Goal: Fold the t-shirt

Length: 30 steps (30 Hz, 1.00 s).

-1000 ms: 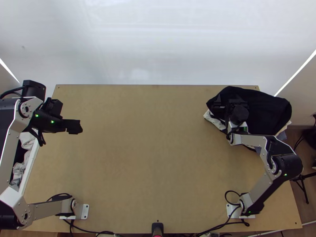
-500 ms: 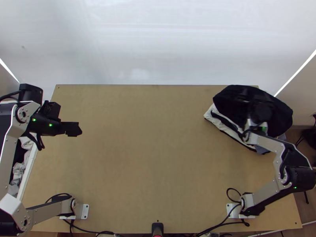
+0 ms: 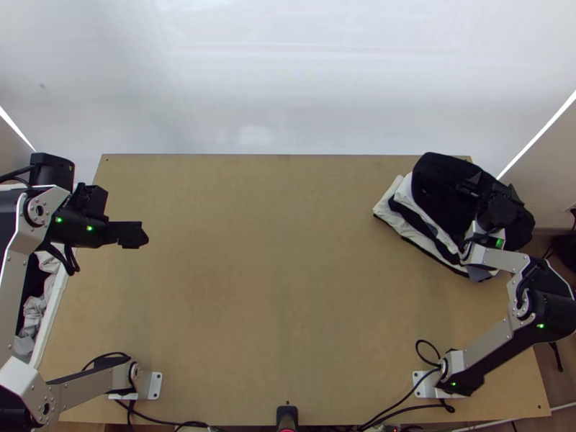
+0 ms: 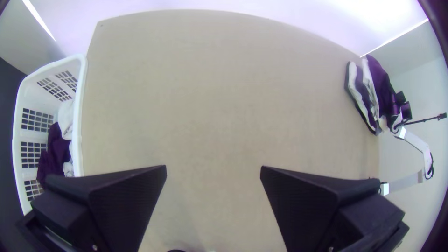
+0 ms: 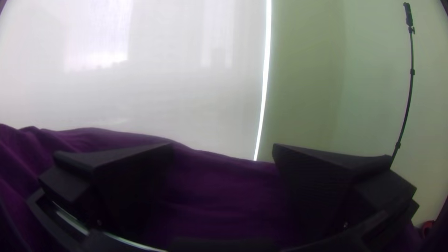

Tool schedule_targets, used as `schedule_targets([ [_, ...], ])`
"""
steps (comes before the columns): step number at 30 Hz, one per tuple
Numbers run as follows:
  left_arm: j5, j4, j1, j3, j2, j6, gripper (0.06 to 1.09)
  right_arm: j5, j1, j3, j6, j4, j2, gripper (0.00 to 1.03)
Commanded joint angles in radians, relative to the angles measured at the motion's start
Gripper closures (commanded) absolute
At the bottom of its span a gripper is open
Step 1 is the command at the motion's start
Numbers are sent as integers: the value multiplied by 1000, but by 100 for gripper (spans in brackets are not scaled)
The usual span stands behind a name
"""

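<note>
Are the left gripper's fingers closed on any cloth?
No, the left gripper has its fingers wide apart, with the table showing between them.

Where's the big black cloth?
In the top view, the black cloth lies at the table's far right corner, atop the clothes stack, with the right gripper over it.

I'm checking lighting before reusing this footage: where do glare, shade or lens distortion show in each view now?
Top view: a pale glare patch on the backdrop, and few folds readable in the dark cloth; left wrist view: the table's far edge bows; right wrist view: a bright light strip, the cloth low down in shade.
</note>
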Motion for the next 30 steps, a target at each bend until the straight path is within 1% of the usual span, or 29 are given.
schedule_targets([
  [1,2,1,-4,13,-1,-11,11,3,13,-52,12,-13,26,5],
  [3,2,1,-6,13,-1,-12,11,5,30,-66,12,-13,25,5],
  [9,13,1,-7,6,-4,-22,11,51,84,-92,12,-13,25,5],
  [16,22,13,-1,-10,-16,-31,11,54,90,-87,8,-13,11,5],
  [19,31,52,23,0,-19,-45,11,52,88,-69,-29,-15,-103,4],
  [22,40,130,25,12,-41,-52,11,45,90,-12,-40,-21,-276,4],
  [24,43,205,25,15,-55,-52,11,17,105,46,-75,-30,-383,4],
  [26,43,288,29,13,-73,-60,11,-40,111,100,-80,-36,-495,4],
  [27,43,316,34,10,-81,-68,11,-54,125,126,-80,-47,-551,4],
  [30,43,389,71,-11,-98,-81,11,-57,162,181,-74,-47,-705,4],
])
